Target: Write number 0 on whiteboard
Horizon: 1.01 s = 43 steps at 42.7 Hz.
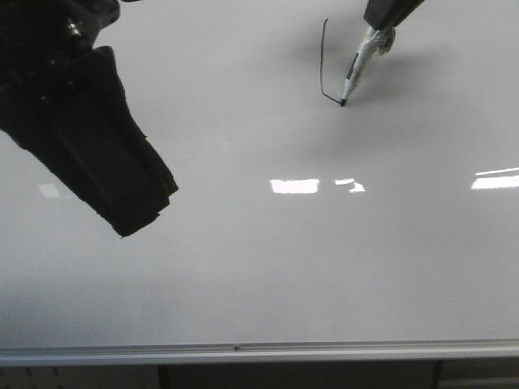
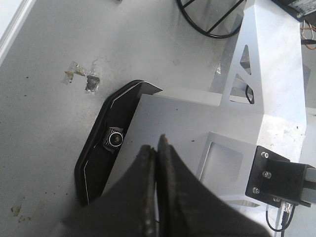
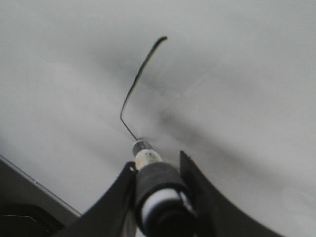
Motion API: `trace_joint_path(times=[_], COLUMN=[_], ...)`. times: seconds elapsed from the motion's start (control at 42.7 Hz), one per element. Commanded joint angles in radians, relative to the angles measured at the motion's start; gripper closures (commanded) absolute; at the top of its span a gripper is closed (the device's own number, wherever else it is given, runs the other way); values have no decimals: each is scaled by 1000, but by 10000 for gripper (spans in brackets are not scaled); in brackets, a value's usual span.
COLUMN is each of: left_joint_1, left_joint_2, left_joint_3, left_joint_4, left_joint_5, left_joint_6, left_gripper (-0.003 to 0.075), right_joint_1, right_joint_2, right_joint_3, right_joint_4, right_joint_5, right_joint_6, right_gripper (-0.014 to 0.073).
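The whiteboard (image 1: 243,275) fills the front view, with its silver rail (image 1: 243,350) at the near edge. A thin black line (image 1: 322,65) runs down the board at the upper right and bends right at its lower end; it is an open stroke, not a closed loop. My right gripper (image 1: 379,28) is shut on a marker (image 1: 354,73) whose tip touches the end of the line. The right wrist view shows the gripper (image 3: 157,160), the marker (image 3: 148,159) and the line (image 3: 136,81). My left gripper (image 1: 142,215) hangs shut and empty over the board's left side.
Bright light reflections (image 1: 293,185) lie on the board's middle and right (image 1: 495,181). The left wrist view shows my left gripper (image 2: 157,145) over grey floor (image 2: 44,123), a silver frame (image 2: 266,89) and a black cable loop (image 2: 207,19).
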Motion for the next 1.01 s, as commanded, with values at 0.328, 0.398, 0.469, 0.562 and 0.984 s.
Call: trace_joint_path(times=[0.328, 0.398, 0.469, 0.562, 0.984], left_joint_1=[-9, -9, -9, -9, -9], left_joint_2=[-36, -36, -36, -36, -36], left_joint_3=[-31, -31, -31, -31, -31], left_joint_4=[-53, -53, -53, -53, -53], left_joint_5=[-2, -2, -2, -2, -2], left_joint_6=[-6, -6, -6, -6, -6], left_gripper=[740, 740, 740, 740, 740], right_joint_1=[-10, -10, -10, -10, 4], right_joint_2=[-45, -45, -45, -45, -40], right_joint_3=[-117, -142, -162, -188, -204], right_joint_4=[-186, -187, -187, -187, -76], right_joint_5=[-106, -116, -132, -164, -312], right_joint_6=[58, 58, 58, 58, 61], right_gripper=[660, 660, 660, 660, 660])
